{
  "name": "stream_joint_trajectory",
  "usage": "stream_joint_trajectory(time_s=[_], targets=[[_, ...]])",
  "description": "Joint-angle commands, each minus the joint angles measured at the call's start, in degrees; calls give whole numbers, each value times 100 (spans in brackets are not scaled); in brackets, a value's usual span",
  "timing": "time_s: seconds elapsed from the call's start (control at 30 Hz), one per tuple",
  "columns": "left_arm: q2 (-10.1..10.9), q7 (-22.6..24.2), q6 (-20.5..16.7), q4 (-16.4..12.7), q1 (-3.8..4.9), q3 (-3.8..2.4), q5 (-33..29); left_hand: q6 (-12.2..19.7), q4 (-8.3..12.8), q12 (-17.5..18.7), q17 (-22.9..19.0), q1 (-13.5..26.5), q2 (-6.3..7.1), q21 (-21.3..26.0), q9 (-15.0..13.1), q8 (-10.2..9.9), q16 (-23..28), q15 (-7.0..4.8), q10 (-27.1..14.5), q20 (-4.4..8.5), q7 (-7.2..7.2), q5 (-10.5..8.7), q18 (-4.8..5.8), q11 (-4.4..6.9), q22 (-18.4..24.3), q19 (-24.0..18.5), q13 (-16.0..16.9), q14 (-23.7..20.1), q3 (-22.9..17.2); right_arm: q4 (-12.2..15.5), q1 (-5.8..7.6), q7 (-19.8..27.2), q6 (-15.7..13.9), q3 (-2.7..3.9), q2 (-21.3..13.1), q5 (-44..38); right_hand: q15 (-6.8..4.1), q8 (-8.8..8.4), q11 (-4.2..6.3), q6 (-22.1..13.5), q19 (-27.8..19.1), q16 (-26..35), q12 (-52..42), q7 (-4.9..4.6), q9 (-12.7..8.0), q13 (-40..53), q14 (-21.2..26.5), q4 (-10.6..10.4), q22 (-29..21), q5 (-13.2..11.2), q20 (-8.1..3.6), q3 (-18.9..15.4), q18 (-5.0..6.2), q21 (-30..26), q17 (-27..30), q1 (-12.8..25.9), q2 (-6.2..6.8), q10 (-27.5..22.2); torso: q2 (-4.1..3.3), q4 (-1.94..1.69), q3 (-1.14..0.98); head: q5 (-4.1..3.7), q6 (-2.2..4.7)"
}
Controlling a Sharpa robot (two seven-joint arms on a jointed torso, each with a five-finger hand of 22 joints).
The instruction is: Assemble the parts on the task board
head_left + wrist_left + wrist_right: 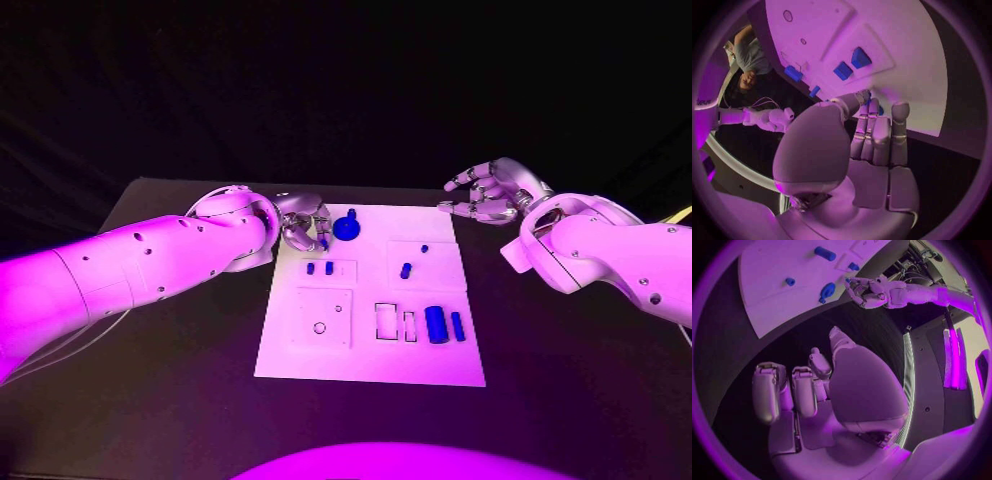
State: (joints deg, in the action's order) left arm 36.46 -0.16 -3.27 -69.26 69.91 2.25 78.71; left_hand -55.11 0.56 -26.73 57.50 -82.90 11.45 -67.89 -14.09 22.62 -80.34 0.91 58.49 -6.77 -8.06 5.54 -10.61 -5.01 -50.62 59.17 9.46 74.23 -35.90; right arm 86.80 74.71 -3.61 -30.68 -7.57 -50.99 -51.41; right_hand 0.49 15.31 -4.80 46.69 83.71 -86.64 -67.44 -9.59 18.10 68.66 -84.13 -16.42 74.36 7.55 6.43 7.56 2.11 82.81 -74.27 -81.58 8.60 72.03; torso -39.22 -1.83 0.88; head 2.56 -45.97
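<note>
Blue, hard-looking part [346,226] by my left hand [302,222] seems light and slippery; I can't tell whether it's gripped. I'd pinch its narrow top, my right hand [490,194] loosely spread, empty.

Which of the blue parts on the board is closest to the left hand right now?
The round-topped blue part at the task board's far edge, right beside the left hand; the other blue parts lie nearer the robot.

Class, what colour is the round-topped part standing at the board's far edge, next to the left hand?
Blue. The part shows best in the head view.
</note>
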Motion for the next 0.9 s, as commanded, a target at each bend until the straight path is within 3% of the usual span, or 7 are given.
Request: stream_joint_trajectory(time_s=[0.03, 0.9], targets=[[-34, -7, 49, 15, 0, 4, 15, -98, -20, 23, 75, 69, -84, -101, -67, -4, -144, -13, 239, -10, -12, 74, 171, 57, -88, 5, 26, 36, -88, 9, -3, 8, 5, 1, 4, -15, -43, 112, 33, 6, 324, 85, 29, 17, 42, -2, -407, 8, 1171, 55, -50, 250, -29, -61, -945, 118, 21, -55, 0, -2, 2, -1, -10], [-60, -37, 209, 47, -14, 34, 48, -144, -10, 43, 84, 75, -94, -110, -83, -14, -152, -19, 289, -13, -3, 56, 175, 69, -110, 9, 40, 44, -76, 3, -4, 11, 7, 1, 0, -17, -43, 112, 33, 6, 324, 85, 29, 17, 42, -2, -407, 8, 1171, 55, -50, 250, -29, -61, -945, 118, 21, -55, 7, -4, -2, -6, -31]])
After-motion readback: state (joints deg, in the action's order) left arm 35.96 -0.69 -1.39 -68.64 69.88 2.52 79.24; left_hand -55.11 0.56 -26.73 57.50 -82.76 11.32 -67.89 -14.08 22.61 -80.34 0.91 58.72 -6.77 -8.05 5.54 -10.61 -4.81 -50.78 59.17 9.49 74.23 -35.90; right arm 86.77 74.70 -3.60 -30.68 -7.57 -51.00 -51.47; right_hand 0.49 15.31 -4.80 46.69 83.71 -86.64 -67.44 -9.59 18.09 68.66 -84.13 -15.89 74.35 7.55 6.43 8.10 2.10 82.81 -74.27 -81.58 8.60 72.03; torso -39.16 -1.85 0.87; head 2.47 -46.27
